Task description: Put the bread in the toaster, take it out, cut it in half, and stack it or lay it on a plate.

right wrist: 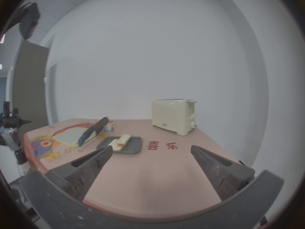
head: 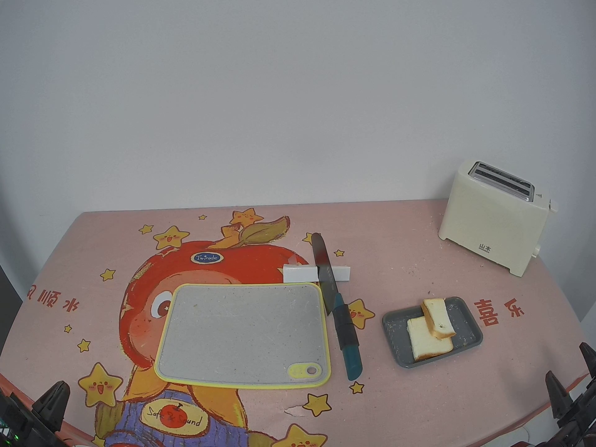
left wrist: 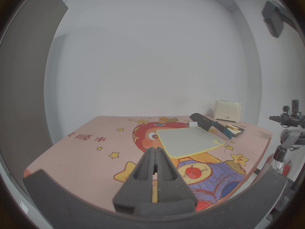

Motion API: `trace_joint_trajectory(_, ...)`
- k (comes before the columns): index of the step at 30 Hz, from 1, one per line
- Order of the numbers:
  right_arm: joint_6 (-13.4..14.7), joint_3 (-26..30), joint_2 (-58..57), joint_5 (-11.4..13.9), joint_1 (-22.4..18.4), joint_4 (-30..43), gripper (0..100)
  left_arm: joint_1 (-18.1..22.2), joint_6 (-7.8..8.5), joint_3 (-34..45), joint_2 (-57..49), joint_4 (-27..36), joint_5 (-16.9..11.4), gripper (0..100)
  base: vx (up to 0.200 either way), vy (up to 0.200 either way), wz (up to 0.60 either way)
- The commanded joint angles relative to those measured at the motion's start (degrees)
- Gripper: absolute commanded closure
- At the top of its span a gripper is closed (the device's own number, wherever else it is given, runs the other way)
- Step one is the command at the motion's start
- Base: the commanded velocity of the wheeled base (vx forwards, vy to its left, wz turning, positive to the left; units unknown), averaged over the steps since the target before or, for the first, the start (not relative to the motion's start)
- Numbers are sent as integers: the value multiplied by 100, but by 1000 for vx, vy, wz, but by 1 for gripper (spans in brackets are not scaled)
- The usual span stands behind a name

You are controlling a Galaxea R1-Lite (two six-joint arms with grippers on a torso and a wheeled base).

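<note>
Two bread halves lie overlapped on the grey plate, ahead of my right pincer, which stands spread wide and empty, the toaster farther beyond it, while my left pincer is clenched on nothing, short of the cutting board and knife.

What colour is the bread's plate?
Dark grey plate; the head view shows it best.

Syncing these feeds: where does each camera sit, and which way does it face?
Left wrist: behind the shut left claw, facing the cutting board.
Right wrist: behind the open right claw, facing the plate and toaster.
Head: above, looking down on the table; both claws at its near corners.
Shared: all three show the toaster.
</note>
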Motion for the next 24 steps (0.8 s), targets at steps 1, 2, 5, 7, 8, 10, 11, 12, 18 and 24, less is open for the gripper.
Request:
trace_joint_trajectory(1,43,121,-307,-20,-73,104,0,80,-19,107,-344,19,-45,100,0,0,0)
trace_joint_trajectory(2,114,121,-307,-90,-82,104,0,80,-151,107,-344,19,104,100,0,0,0)
trace_joint_trajectory(5,122,103,-325,-134,-759,148,0,141,-476,107,-326,1,728,100,0,0,0)
trace_joint_trajectory(7,52,103,-325,-108,-1770,157,0,159,-528,107,-326,-8,1018,100,0,0,0)
trace_joint_trajectory(8,-80,112,-307,-99,-2139,113,0,159,-520,107,-326,1,1089,100,0,0,0)
trace_joint_trajectory(10,-159,121,-307,-81,-2086,104,0,159,-520,107,-326,1,1089,100,0,0,0)
trace_joint_trajectory(11,-229,121,-325,50,-1945,113,0,177,-520,107,-326,1,1089,100,0,0,0)
trace_joint_trajectory(12,-229,121,-325,112,-1980,113,0,194,-520,107,-326,10,1089,100,0,0,0)
trace_joint_trajectory(18,-220,121,-325,156,-1770,121,0,352,-502,107,-326,10,1098,100,0,0,0)
trace_joint_trajectory(24,-212,121,-334,165,-1356,121,0,528,-309,107,-335,19,1089,100,0,0,0)
